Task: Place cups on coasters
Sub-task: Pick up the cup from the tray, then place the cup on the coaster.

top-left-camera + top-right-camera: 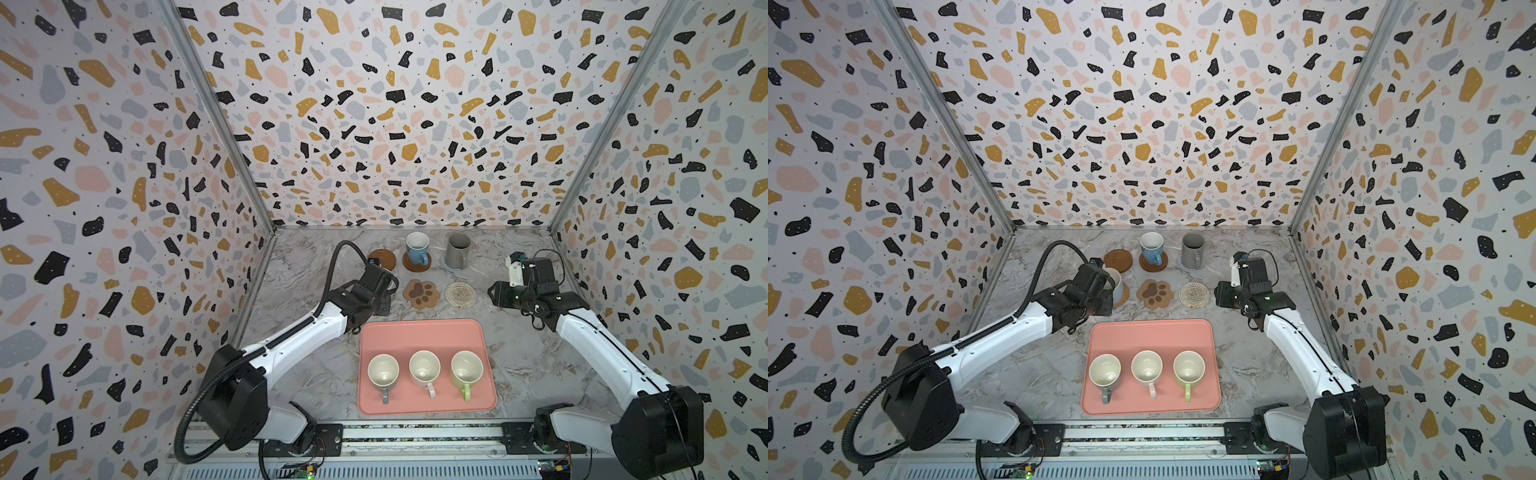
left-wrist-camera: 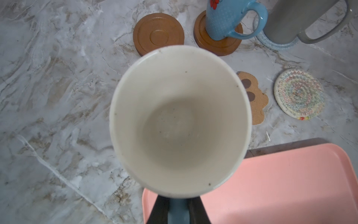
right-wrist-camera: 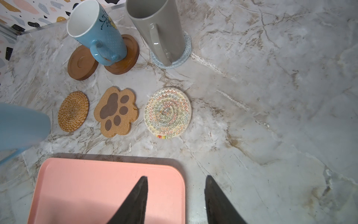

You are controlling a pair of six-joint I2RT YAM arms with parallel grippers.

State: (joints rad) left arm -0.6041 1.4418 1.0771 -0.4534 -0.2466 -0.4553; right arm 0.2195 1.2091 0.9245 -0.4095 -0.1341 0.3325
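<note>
Grips the handle of a light blue mug point(image 1: 1116, 286) with the left gripper point(image 2: 178, 210) clamped tight, left of centre in a top view, just beside the rattan coaster point(image 3: 73, 111). Holds the right gripper point(image 3: 176, 177) empty, jaws apart, right of centre. Shows grey mug point(image 1: 383, 370), pink mug point(image 1: 424, 366) and green mug point(image 1: 466, 366) upright on the pink tray point(image 1: 419, 332) at lower centre.

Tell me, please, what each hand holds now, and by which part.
The left hand holds a light blue mug by its handle. The right hand is open and holds nothing.
</note>
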